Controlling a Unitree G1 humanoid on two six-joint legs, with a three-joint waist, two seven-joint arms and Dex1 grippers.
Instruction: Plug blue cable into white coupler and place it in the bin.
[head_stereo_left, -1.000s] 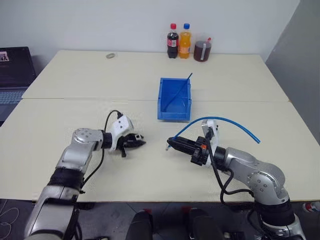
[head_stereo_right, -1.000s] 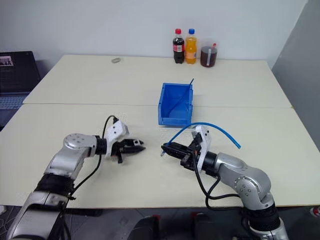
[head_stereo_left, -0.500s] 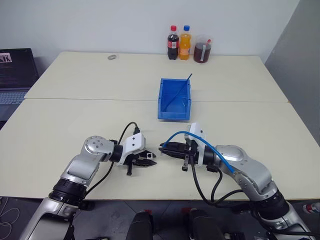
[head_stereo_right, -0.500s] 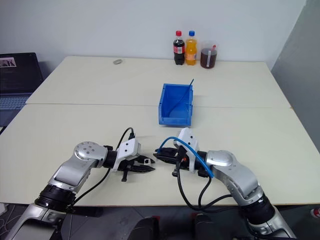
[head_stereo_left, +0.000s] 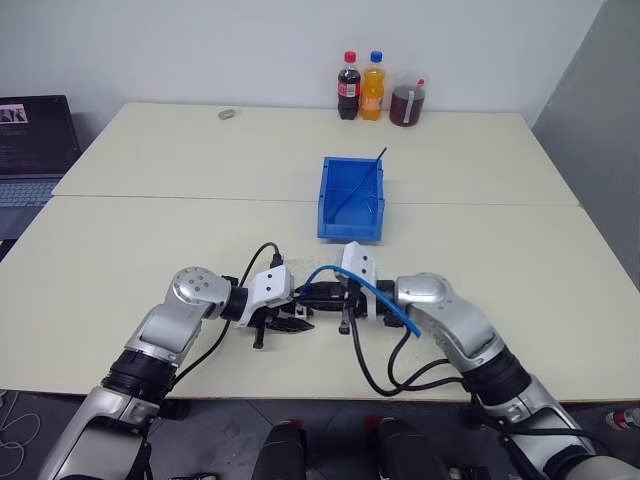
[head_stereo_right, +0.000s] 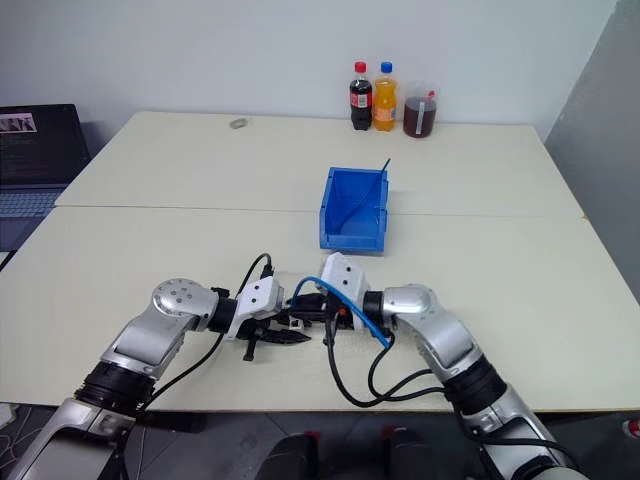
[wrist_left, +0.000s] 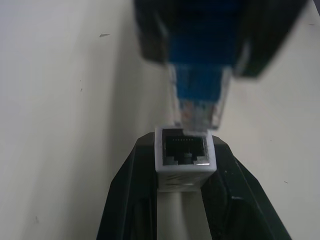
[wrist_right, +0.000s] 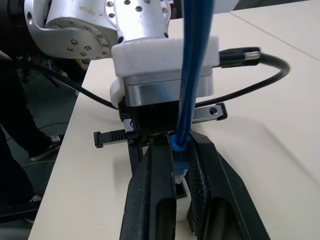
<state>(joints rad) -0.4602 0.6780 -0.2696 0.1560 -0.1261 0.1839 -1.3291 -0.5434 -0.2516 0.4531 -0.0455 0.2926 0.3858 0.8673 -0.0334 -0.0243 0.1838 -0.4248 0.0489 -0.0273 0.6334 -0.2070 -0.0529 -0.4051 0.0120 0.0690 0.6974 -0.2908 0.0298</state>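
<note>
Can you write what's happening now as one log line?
left claw: holds white coupler | right claw: holds blue cable | plug at socket, not in

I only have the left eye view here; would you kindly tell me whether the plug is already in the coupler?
Observer: Not yet. In the left wrist view the blue cable has its clear plug tip just at the socket rim of the white coupler, not seated.
Operator: Thank you. Is the coupler firmly held?
Observer: The left end effector clamps it on both sides, socket facing the plug.
Operator: And the cable?
Observer: The right end effector is shut on it just behind the plug.
</note>
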